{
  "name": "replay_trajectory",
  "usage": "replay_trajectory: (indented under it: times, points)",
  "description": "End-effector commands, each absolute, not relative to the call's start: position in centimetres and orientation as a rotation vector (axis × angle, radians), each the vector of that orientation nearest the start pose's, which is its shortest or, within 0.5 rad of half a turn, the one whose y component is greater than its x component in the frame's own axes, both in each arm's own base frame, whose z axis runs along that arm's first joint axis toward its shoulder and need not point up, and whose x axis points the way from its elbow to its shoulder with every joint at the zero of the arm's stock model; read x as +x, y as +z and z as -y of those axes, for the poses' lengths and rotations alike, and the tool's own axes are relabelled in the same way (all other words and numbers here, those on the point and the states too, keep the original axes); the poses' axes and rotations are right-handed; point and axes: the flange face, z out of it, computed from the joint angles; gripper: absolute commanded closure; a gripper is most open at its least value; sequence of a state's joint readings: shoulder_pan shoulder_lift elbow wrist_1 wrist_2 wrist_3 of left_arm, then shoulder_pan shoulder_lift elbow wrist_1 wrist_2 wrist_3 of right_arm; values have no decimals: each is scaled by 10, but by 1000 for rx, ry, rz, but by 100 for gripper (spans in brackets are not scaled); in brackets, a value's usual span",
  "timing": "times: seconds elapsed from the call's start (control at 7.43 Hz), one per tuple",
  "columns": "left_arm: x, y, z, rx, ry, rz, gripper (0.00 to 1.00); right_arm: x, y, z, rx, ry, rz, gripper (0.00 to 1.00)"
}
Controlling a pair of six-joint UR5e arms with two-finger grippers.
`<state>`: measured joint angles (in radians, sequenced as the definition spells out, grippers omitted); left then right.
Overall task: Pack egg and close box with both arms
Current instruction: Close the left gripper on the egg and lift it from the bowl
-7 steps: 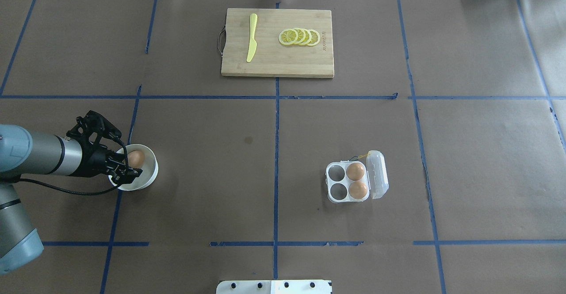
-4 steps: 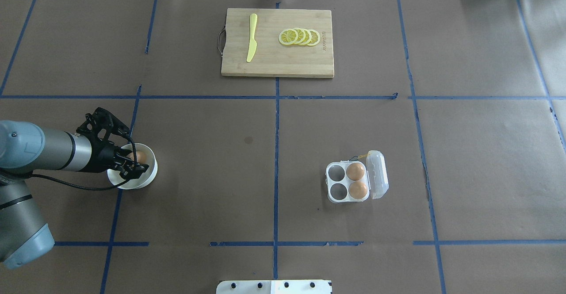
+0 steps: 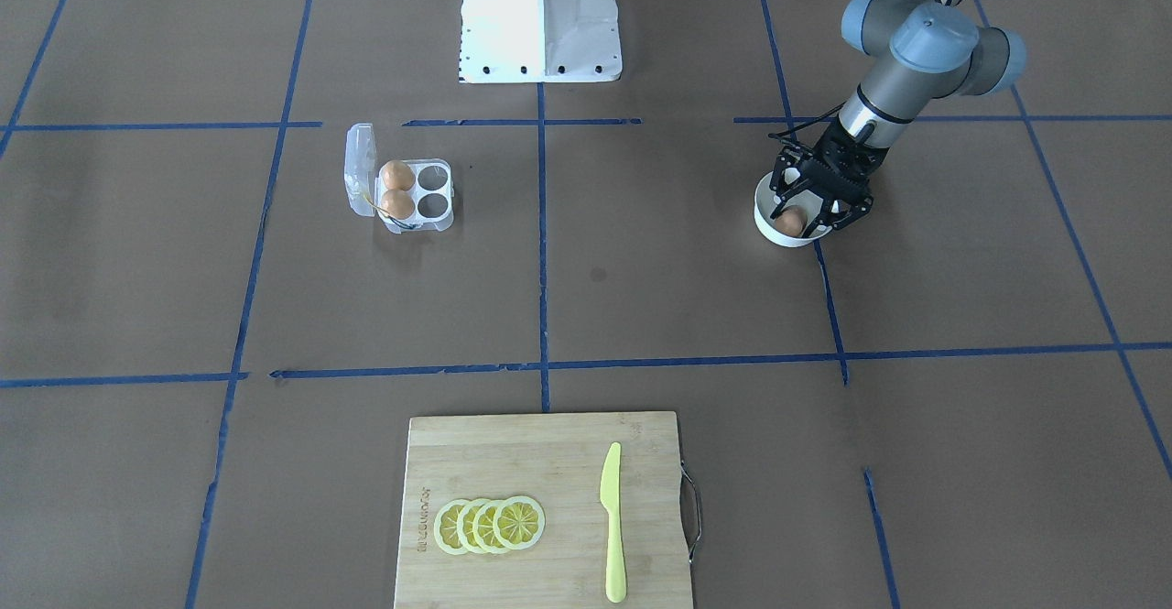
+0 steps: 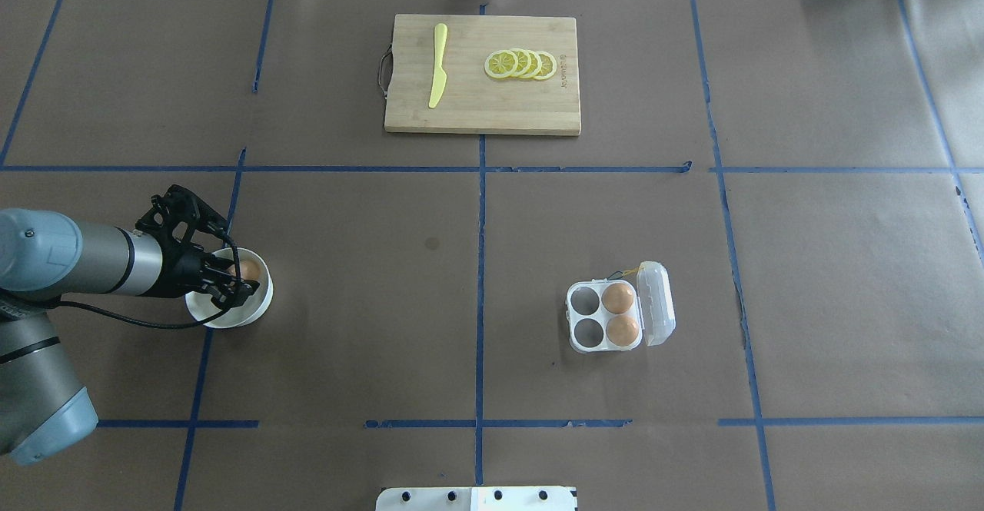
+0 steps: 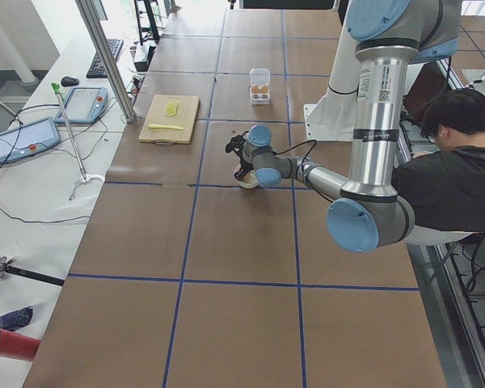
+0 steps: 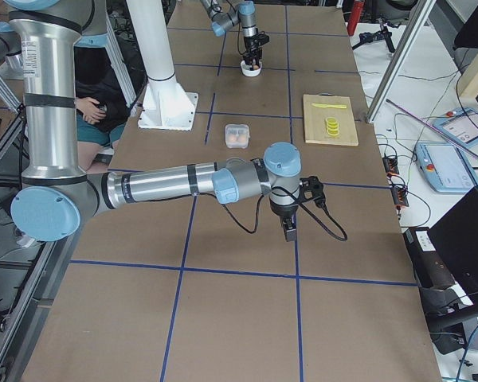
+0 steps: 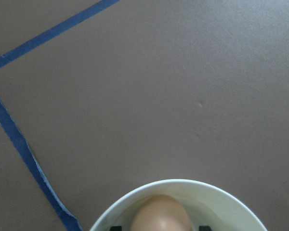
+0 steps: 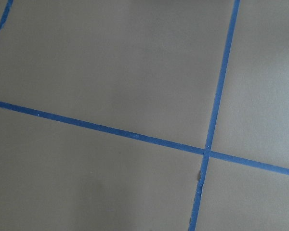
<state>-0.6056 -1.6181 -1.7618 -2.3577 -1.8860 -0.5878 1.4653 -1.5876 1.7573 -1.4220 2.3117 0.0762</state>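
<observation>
Orange-brown egg [image 3: 792, 221] in the round white bowl [image 3: 786, 240] is straddled by the black left gripper [image 3: 812, 215], jaws spread; if clamped off-centre, it could get cracked or dropped.

The box [image 4: 659, 303] looks clear plastic, the board [image 4: 477, 111] wooden.

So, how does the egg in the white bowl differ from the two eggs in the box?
The bowl egg lies alone in the white bowl on the robot's left; the box eggs sit side by side in cups of the clear box on its right. The open left hand straddles the bowl egg; no hand is near the box eggs. All three look the same orange-brown and similar in size.
</observation>
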Motion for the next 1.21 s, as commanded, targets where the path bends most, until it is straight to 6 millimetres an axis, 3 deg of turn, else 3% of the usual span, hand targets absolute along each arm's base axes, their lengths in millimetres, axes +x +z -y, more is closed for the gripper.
replay_trajectory:
  times: [0.0, 0.27, 0.54, 0.67, 0.81, 1.08]
  points:
    - [372, 449, 386, 546, 502, -939, 97, 14, 560, 501, 237, -144, 759, 0]
    - [350, 435, 379, 578, 509, -953, 100, 14, 560, 501, 237, -146, 759, 0]
    - [307, 406, 393, 724, 553, -928, 100, 14, 560, 501, 237, -144, 759, 0]
    - [304, 384, 393, 810, 557, -979, 100, 14, 560, 501, 237, -144, 759, 0]
    - [314, 357, 400, 909, 571, -1051, 100, 14, 559, 501, 239, -144, 760, 0]
    - [349, 295, 423, 1005, 586, -1124, 100, 14, 561, 500, 235, -144, 759, 0]
